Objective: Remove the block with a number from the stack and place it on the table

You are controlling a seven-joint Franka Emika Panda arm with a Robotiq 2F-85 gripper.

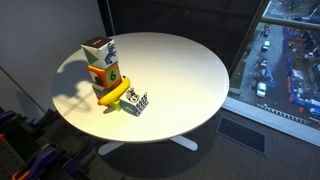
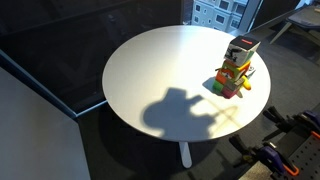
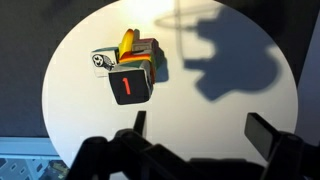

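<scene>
Nearest us in the wrist view is the black gripper [image 3: 200, 128]. Its jaws are spread wide and hold nothing, well above the round white tabletop [image 3: 85, 115]. We judge they are opened this far so that they can straddle the small cube with white, green and dark printed faces [image 3: 131, 85], whose dark top shows a red 1. That cube lies ahead of the jaws, not between them. Just beside it are a black-and-white patterned cube [image 3: 100, 62] and a curved yellow piece [image 3: 126, 42].

In an exterior view, the numbered cube [image 1: 98, 52] crowns the stack [image 1: 104, 68], resting on an orange cube with a green face [image 1: 108, 76] near the tabletop [image 1: 190, 70] edge. The yellow piece [image 1: 112, 95] leans at the base, just beside the patterned cube [image 1: 136, 102]. We see no arm here.

In an exterior view from elsewhere, the numbered cube [image 2: 243, 48] again tops the stack [image 2: 237, 72], and only a dark shadow [image 2: 185, 110] crosses the tabletop [image 2: 150, 70]. Since the cube is uppermost, we judge that a straight lift should free it without disturbing the orange cube [image 2: 231, 70].
</scene>
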